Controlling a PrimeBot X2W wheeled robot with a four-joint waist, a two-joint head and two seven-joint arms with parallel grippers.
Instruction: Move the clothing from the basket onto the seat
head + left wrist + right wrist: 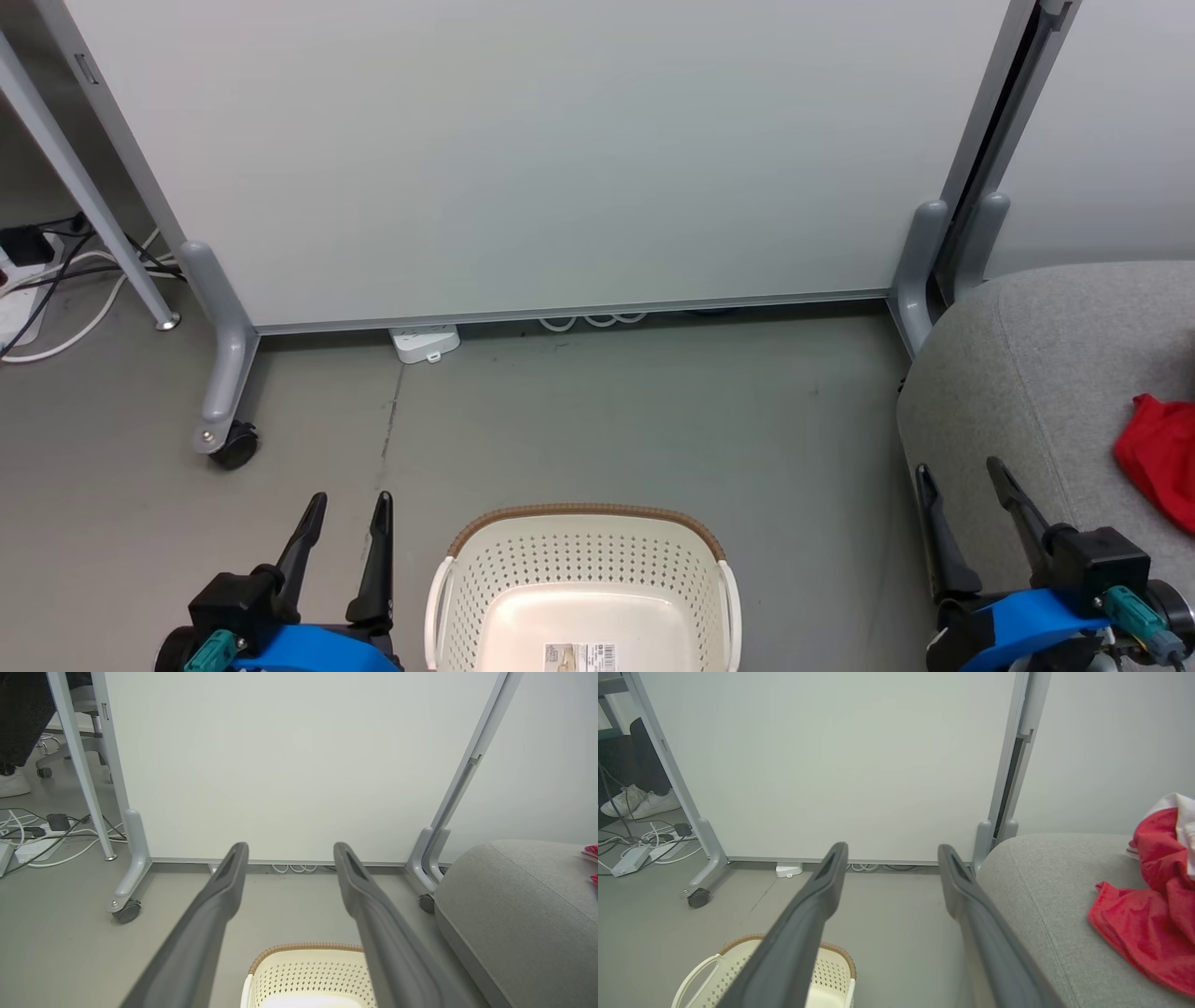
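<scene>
Grey floor [653, 420]: basket [583, 512] shows a bare bottom, clothing [1158, 457] lies on the seat [1027, 373], left gripper [350, 504] and right gripper [959, 469] hang spread and empty; we should check the basket's hidden near end before calling it done.

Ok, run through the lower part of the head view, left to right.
left gripper → basket → right gripper → clothing
</scene>
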